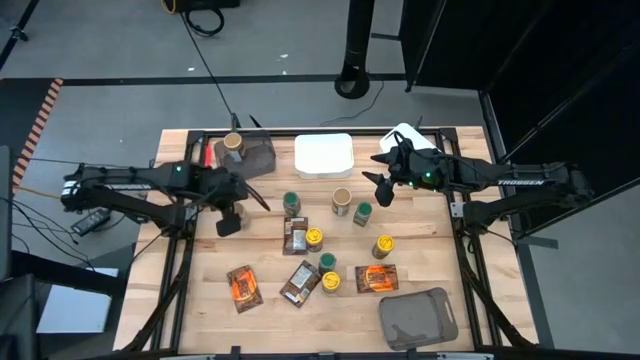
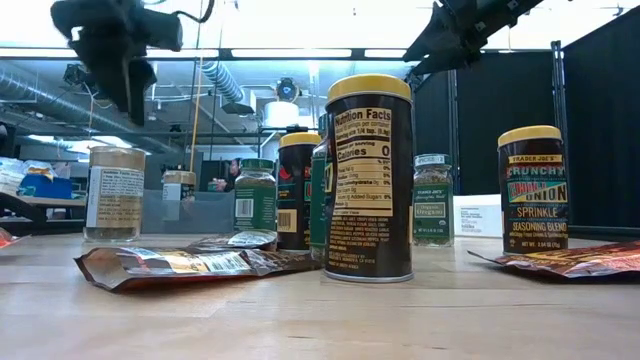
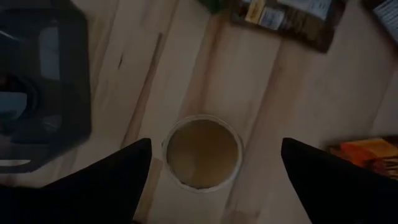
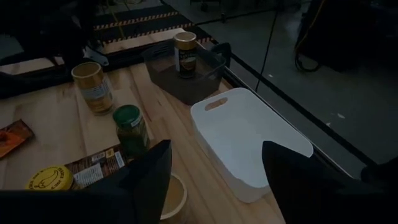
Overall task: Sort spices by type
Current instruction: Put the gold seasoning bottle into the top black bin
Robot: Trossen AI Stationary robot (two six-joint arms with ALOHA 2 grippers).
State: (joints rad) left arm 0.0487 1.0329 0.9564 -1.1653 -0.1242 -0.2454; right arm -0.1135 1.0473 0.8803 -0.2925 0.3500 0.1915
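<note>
Looking down past the left gripper point(image 3: 208, 186), we see its fingers spread wide with a tan-lidded jar point(image 3: 203, 152) upright between them, lower centre of the frame, untouched. The right gripper point(image 1: 378, 186), fingers also apart and empty, hangs right of centre, farther off.
</note>
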